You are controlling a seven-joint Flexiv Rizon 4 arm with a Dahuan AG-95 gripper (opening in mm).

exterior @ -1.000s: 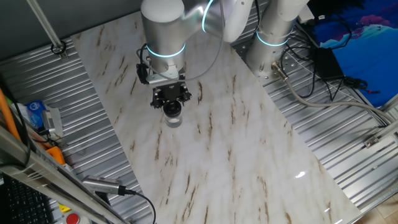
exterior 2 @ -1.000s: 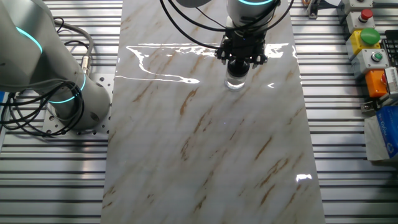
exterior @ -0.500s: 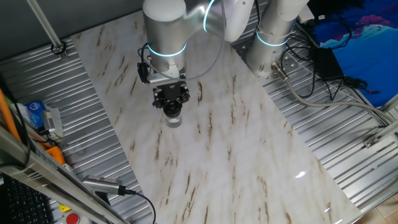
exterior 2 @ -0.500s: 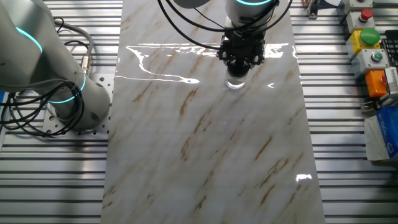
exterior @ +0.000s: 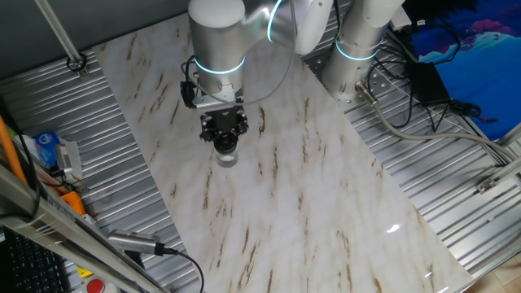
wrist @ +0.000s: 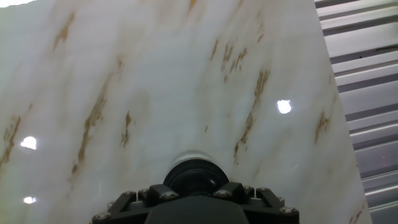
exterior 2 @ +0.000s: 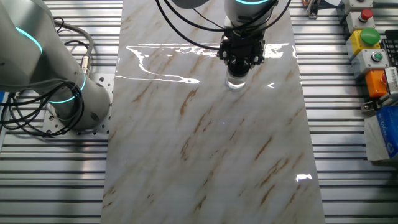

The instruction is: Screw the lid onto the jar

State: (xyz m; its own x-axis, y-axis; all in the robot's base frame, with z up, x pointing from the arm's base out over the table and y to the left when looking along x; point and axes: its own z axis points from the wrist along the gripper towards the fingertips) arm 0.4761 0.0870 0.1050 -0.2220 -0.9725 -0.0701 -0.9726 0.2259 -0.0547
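The small clear glass jar stands on the marble table top, also seen in the other fixed view. The black lid sits on top of it, held between the fingers. My gripper points straight down over the jar and is shut on the lid. In the hand view the round black lid shows just ahead of the gripper body, with a pale rim of the jar around it; the fingertips are hidden.
The marble top lies on a ribbed metal table. A second robot base with cables stands at one side. A button box and small items lie along the table's edges.
The gripper has turned slightly about its vertical axis on the lid; the jar stays in place.
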